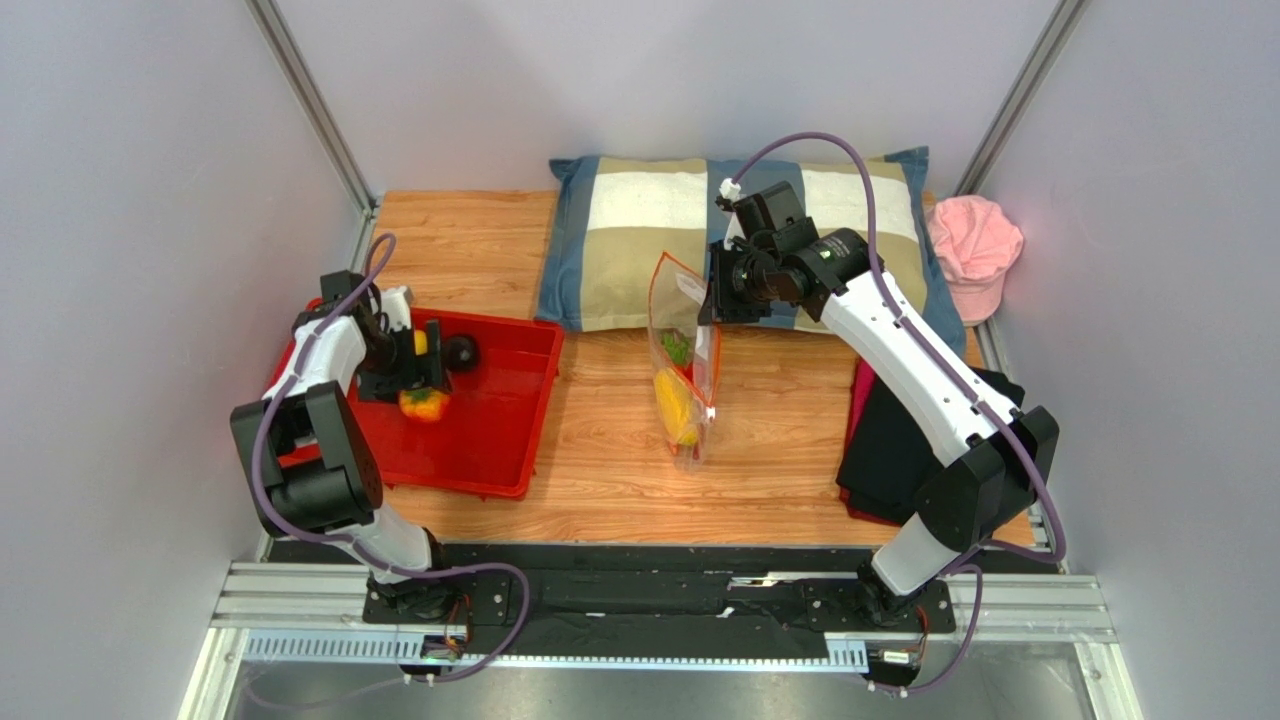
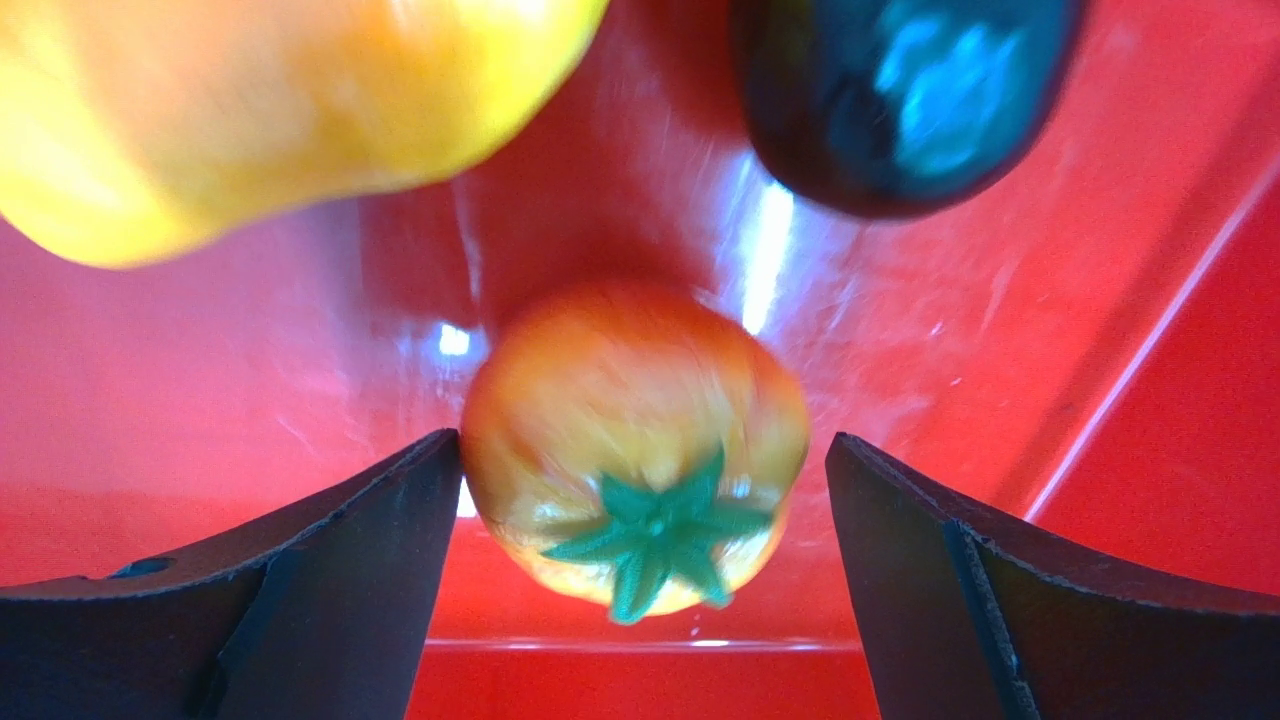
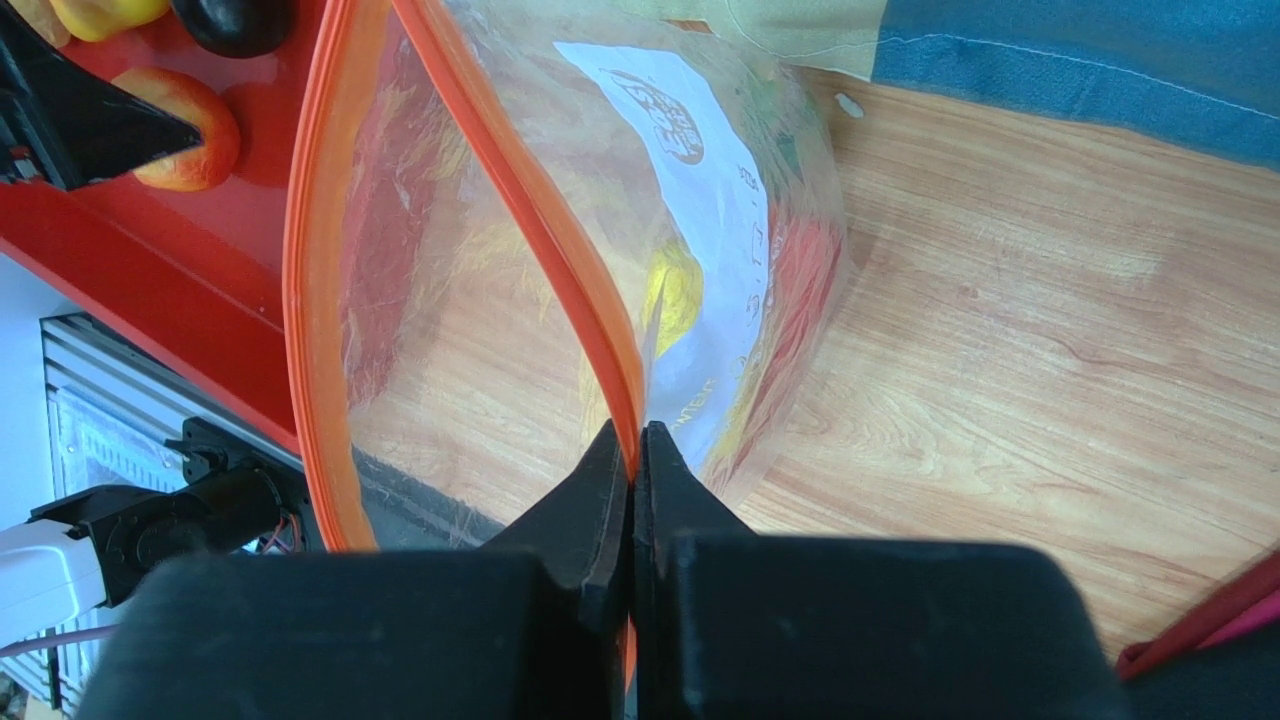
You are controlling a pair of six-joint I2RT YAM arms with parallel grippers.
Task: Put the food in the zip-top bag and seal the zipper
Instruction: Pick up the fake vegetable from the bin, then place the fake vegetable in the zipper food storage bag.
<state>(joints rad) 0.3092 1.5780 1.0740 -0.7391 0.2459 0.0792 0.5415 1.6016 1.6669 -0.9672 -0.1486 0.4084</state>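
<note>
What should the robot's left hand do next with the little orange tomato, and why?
Probably close the left gripper on the orange tomato: its fingers stand open on either side of it in the red tray. The right gripper pinches the zipper, holding the zip-top bag with its mouth open, so the bag looks ready to take it.

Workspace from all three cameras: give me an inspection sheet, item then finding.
Surface: wooden table, no spills seen.
Job's things: zip-top bag mouth open, yellow food inside; orange fruit, yellow fruit and dark fruit in the red tray.
Clutter: checked pillow, pink cap, dark cloth.
Grippers: left gripper open, astride the orange fruit; right gripper shut on the zipper.
Cables: purple cable looped along each arm, no snag seen.
Surroundings: grey walls; metal frame rails.
</note>
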